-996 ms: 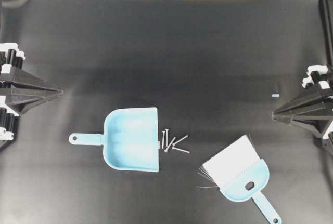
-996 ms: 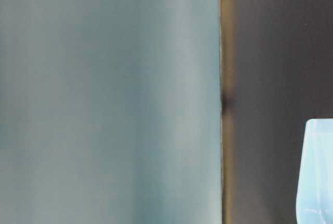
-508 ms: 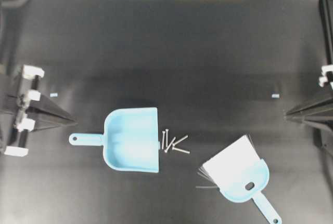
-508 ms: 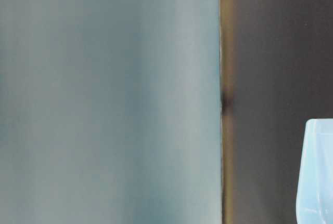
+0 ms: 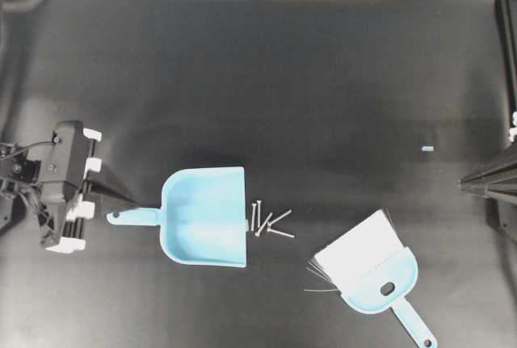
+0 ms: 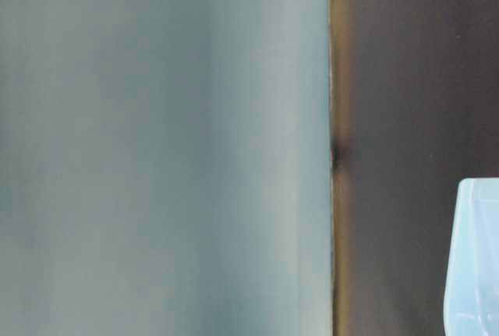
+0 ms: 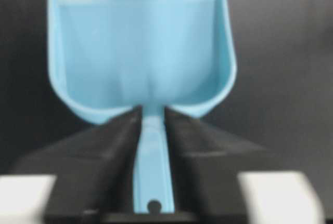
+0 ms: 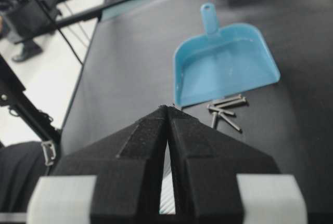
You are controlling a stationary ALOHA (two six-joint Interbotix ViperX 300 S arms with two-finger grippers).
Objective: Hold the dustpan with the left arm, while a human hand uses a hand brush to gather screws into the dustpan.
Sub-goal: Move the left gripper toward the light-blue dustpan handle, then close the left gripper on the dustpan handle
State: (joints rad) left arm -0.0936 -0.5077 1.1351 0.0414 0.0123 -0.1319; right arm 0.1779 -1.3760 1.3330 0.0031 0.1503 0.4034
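- The black left arm, its black gripper [image 5: 121, 200] trimmed with white clip parts, has swung in from the left edge of the overhead view over the past second and now sits at the end of the light blue plastic dustpan [image 5: 206, 216], a roughly square scoop with rounded back corners, lying left of centre in the lower half of the frame.
- In the left wrist view the jaws, shut a moment ago, stand parted on either side of the dustpan's short handle [image 7: 151, 174]; the handle has its hole near the bottom edge, but whether the fingers press on the handle yet cannot be told.
- The black right gripper [image 8: 167, 110] has pulled back to the right edge of the overhead view; its jaws are closed together and hold nothing.
- About five thin silver-grey screws [image 5: 269, 221] lie unmoved just beside the pan's open mouth, on the black table [image 5: 307, 81].
- The light blue hand brush [image 5: 370, 270] with its fan of white bristles rests untouched at lower right, well apart from the pan; no human hand is in view.
- Judged from this, the hold on the pan is about to be made, and the sweeping has yet to begin.
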